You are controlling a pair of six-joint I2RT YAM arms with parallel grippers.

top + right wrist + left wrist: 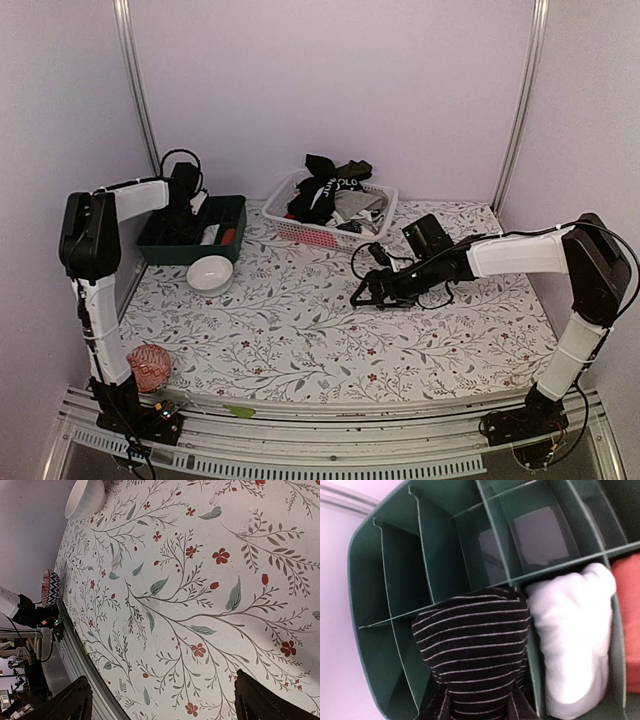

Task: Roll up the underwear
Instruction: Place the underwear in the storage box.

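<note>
Striped underwear: a black piece with thin pale stripes (475,645) sat bunched in one compartment of the green box, at the far left corner of the tabletop.
White roll: a white rolled piece (575,640) filled the neighbouring compartment and pressed against the divider between it and the striped underwear.
Red roll: a red piece (627,620) lay in the compartment beyond the white roll; only its edge showed in the left wrist view.
Underwear pile: black, white and grey pieces (330,190) were heaped in the white lattice basket, with black cloth rising above the rim.
Left hand: the left hand (475,702) was over the green box and clamped on the striped underwear, the cloth narrowing between its dark fingers (432,707).
Right hand: the right hand (165,705) hung low over bare tabletop right of centre, with its fingers (75,700) spread wide apart and nothing between them.
Green box: a dark green box (238,212) split by thin walls into compartments.
White lattice basket: it (310,236) stood at the middle of the far edge, just beside the green box.
White bowl: a white bowl (210,272) sat just beside the near wall of the green box.
Patterned ball: a red and white patterned ball (150,367) rested at the near left corner.
Tabletop: it (300,340) was covered in a white cloth printed with leaves and red flowers.
</note>
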